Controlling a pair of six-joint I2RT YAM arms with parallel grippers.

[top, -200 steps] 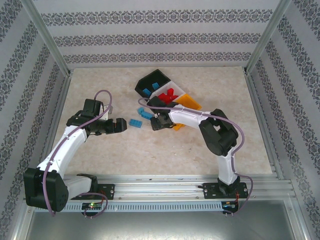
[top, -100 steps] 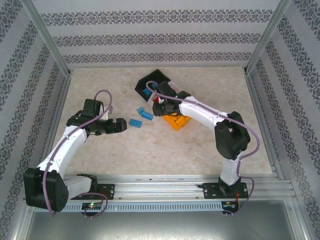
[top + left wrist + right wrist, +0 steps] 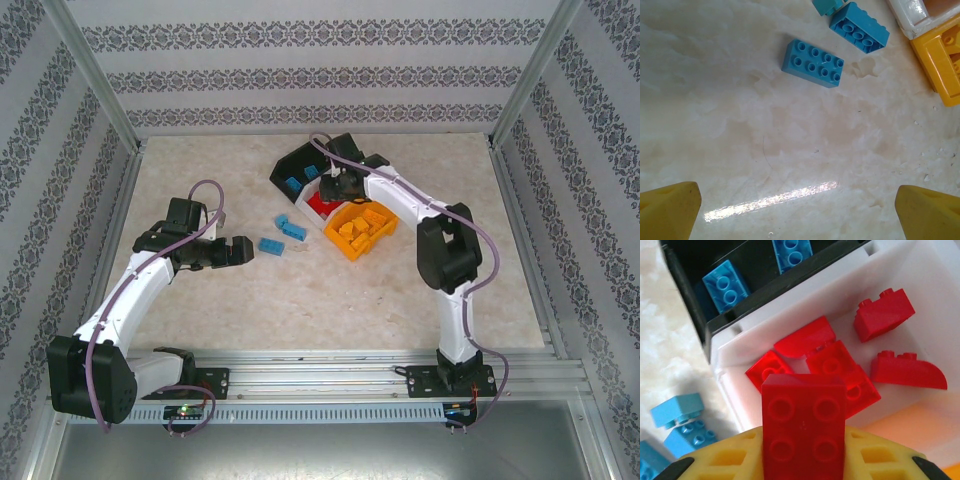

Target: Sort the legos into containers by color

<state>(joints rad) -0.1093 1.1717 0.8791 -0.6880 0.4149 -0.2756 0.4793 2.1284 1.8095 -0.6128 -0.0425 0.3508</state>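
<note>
Robot lab cell: aluminium frame (image 3: 98, 85), wallpapered walls (image 3: 320, 60), marble-look tabletop (image 3: 300, 290).

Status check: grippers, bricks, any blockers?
Right gripper shut on red brick, over white bin. Left gripper open above table. Blue bricks loose ahead of it. Nothing blocking the drop.

Marbled tabletop (image 3: 330, 300), patterned walls (image 3: 320, 75)

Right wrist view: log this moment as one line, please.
right gripper: shut on red brick, over white bin | left gripper: open, empty | table: blue bricks loose
</note>
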